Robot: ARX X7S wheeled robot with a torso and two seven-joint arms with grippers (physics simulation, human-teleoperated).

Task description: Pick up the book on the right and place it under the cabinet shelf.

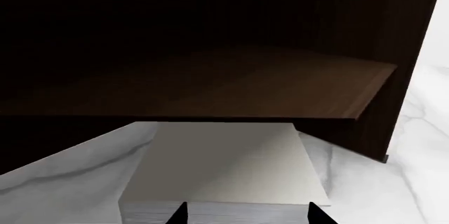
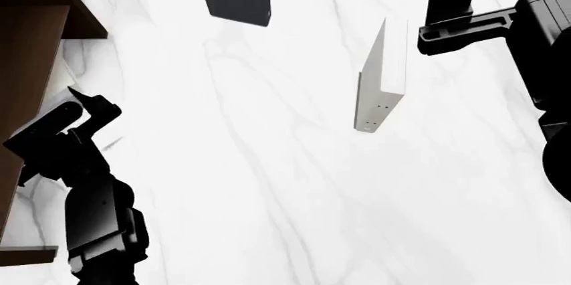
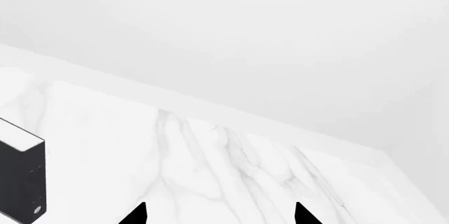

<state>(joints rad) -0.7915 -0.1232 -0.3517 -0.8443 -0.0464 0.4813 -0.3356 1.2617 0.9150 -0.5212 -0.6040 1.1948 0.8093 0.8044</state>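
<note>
Lying flat on the table [image 1: 393, 182], the book [image 1: 224, 169] was slid partly under the cabinet shelf [image 1: 232, 84]; left jaws seemingly released at its near edge, right jaws parted, empty; withdrawal remained.
</note>
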